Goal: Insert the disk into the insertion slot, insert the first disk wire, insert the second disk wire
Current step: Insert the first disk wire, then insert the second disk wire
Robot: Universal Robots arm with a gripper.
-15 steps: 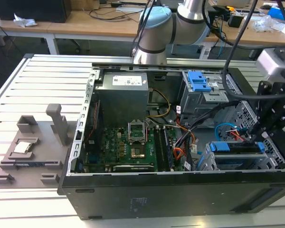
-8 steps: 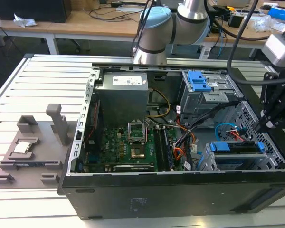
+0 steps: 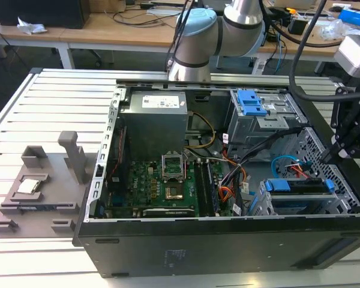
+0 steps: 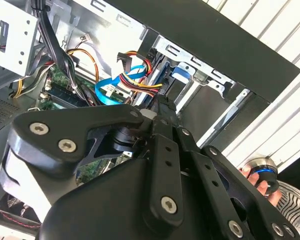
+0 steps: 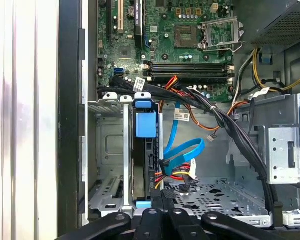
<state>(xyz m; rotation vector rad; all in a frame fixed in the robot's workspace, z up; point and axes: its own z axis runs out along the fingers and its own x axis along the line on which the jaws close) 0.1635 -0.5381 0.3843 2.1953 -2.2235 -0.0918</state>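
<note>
The disk (image 3: 297,185), silver in a bright blue carrier, sits inside the insertion slot (image 3: 270,207), the low grey perforated cage at the case's front right. The first wrist view shows the disk (image 5: 141,155) edge-on in the slot (image 5: 107,150). My gripper (image 3: 327,157) hangs just past the disk's rear end. Its fingers look shut together (image 5: 164,192). They sit right by the black connector with the red, yellow and black wires (image 5: 174,175). Whether they pinch that connector is hidden. A blue flat cable (image 5: 184,150) loops beside them. The gripper (image 4: 162,104) points at the same wires (image 4: 137,80).
A taller grey cage with a blue clip (image 3: 251,102) stands behind the slot. Thick black cables (image 5: 225,125) run across the case above the motherboard (image 3: 168,180). A grey parts fixture (image 3: 42,180) lies on the slatted table. A person's hand (image 4: 262,176) holds a round device outside the case.
</note>
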